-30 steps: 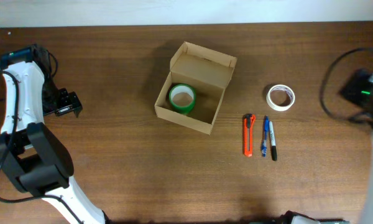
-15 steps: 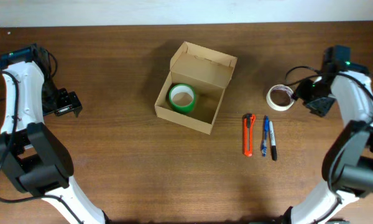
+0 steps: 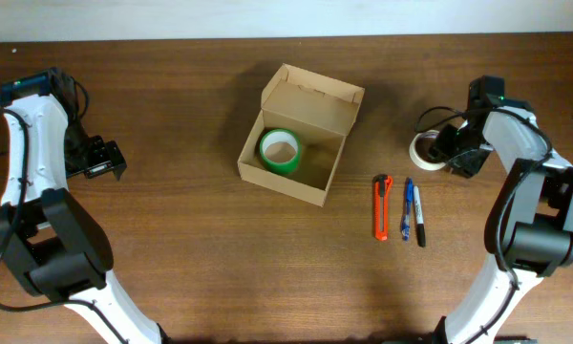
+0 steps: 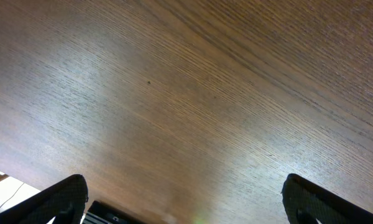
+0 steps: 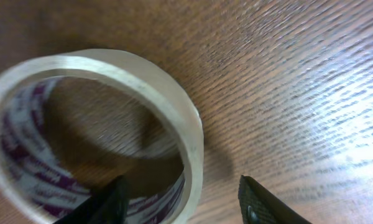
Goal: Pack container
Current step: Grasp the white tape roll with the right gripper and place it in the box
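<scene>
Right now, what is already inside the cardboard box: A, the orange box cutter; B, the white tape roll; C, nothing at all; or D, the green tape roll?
D: the overhead view shows the green tape roll lying flat inside the open cardboard box, while the white tape roll is outside it, to its right in that view.

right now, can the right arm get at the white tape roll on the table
Probably yes. The right arm's open fingers sit either side of the wall of the white tape roll, one inside the ring and one outside, with nothing between them and the roll.
</scene>
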